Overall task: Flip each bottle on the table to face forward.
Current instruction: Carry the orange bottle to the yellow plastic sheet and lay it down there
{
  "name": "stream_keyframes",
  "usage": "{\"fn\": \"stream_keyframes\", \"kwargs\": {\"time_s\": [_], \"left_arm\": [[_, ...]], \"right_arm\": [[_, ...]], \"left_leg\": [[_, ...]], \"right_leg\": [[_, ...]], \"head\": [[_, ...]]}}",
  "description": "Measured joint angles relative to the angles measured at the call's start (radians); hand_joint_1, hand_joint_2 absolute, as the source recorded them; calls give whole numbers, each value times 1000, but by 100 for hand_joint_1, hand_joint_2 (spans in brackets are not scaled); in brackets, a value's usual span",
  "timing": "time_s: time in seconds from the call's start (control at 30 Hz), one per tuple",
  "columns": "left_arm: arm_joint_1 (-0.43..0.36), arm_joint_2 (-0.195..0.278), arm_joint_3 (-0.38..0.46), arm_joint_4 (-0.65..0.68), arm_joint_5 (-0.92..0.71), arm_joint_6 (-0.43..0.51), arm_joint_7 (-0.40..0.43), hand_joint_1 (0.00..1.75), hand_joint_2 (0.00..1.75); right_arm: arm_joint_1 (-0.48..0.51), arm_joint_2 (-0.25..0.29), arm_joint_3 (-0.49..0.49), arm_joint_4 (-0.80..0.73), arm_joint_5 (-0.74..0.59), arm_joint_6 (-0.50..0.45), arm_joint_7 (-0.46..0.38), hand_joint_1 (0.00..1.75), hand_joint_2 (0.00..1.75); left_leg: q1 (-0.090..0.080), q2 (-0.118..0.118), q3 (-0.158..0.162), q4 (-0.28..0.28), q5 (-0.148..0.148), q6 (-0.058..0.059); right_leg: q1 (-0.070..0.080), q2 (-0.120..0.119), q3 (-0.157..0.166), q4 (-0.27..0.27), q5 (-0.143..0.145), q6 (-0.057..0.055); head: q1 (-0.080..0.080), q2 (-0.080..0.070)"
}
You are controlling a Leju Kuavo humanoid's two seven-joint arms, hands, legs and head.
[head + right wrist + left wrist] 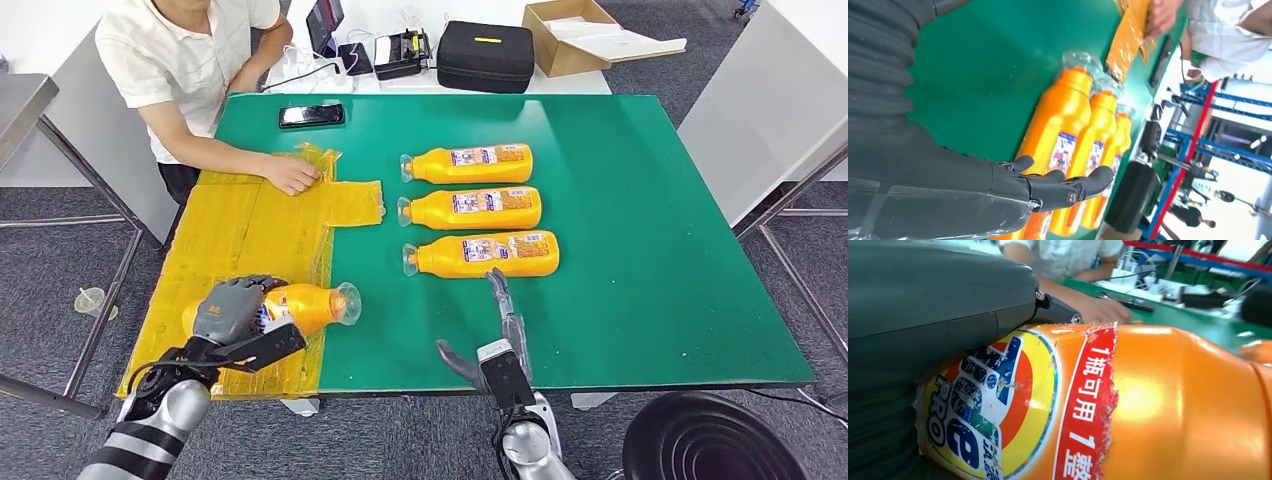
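My left hand [232, 308] grips an orange bottle [305, 306] held above the yellow sheet [250, 235], cap pointing right | my right hand [503, 330] holds nothing, fingers straight and apart, just short of the nearest bottle [485, 254] in a row of three on the green table [640, 200] | a person's hand [292, 175] rests on the sheet.

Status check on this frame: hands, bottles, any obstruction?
Left hand grips fourth bottle above the yellow sheet. Right hand open, near the row of three bottles. Person's hand rests on the sheet.
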Motion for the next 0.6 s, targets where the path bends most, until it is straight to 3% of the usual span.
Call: {"fn": "stream_keyframes", "kwargs": {"time_s": [0.1, 0.13, 0.23, 0.27, 0.3, 0.43, 0.6], "left_arm": [[-62, 2, -4, 83, -35, 6, 8, 175, 175], [-80, 1, -7, 110, -52, 14, 19, 173, 175], [-136, -5, -21, 207, -112, 48, 55, 49, 175], [-155, -11, -23, 247, -123, 58, 60, 7, 175], [-175, -18, -25, 289, -129, 69, 62, 0, 175], [-243, -46, -27, 442, -136, 77, 59, 0, 175], [-324, -69, -27, 573, -134, 14, 58, 0, 175]], "right_arm": [[-1, 5, -15, -1, -5, -1, -8, 0, 175], [-2, 8, -20, -1, -8, -2, -10, 0, 131], [-7, 17, -33, 0, -25, 0, -15, 0, 0], [-9, 20, -36, 2, -31, 3, -17, 0, 0], [-12, 23, -38, 5, -37, 6, -19, 0, 0], [-21, 31, -51, 25, -52, 2, -32, 0, 0], [-29, 37, -74, 51, -72, 0, -43, 0, 0]], "left_leg": [[0, 0, 0, 0, 0, 0], [0, 0, 0, 0, 0, 0], [0, 0, 0, 0, 0, 0], [0, 0, 0, 0, 0, 0], [0, 0, 0, 0, 0, 0], [0, 0, 0, 0, 0, 0], [0, -1, 3, 0, 0, 0]], "right_leg": [[0, 0, 0, 0, 0, 0], [0, 0, 0, 0, 0, 0], [0, 0, 0, 0, 0, 0], [0, 0, 0, 0, 0, 0], [0, 0, 0, 0, 0, 0], [0, 0, 0, 0, 0, 0], [0, -1, 4, 0, 0, 0]], "head": [[0, 0], [0, 0], [0, 0], [0, 0], [0, 0], [0, 0], [0, 0]]}}
